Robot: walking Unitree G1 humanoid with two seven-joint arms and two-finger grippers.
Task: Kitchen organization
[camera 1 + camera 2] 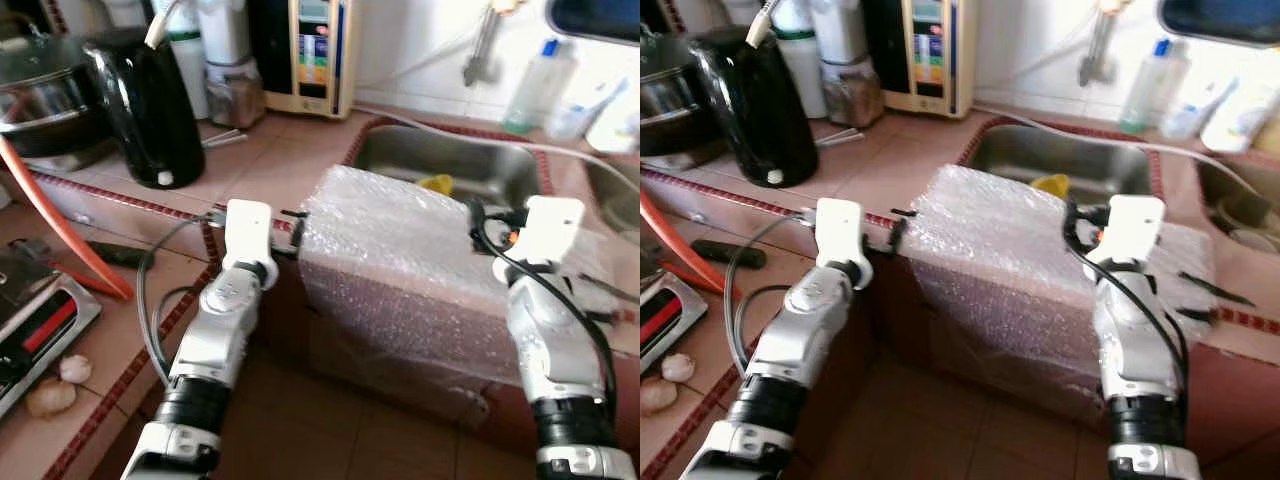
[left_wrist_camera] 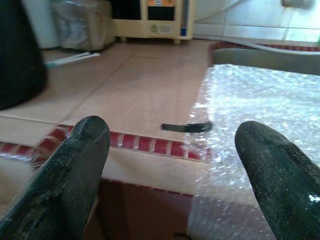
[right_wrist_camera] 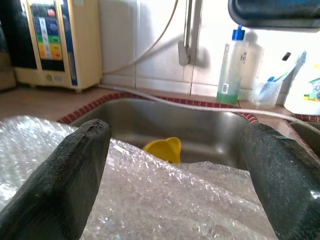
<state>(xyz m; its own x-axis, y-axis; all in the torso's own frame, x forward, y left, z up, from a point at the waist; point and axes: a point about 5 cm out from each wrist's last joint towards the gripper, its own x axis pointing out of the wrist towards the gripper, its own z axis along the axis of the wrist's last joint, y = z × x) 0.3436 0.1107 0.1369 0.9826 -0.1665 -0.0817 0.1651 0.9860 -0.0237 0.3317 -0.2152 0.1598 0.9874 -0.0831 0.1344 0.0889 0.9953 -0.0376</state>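
A sheet of bubble wrap lies draped over the tiled counter [image 1: 270, 160] edge before the sink [image 1: 450, 165]. The left gripper [image 2: 170, 165], fingers spread, sits by its left side; the right gripper [image 3: 175, 175], also spread, hovers over its top, perhaps touching the wrap

Clear bubble wrap [image 1: 400, 250], black kettle [image 1: 150, 110], yellow cup [image 3: 162, 149], red-edged tan tile counter [image 1: 260, 160].
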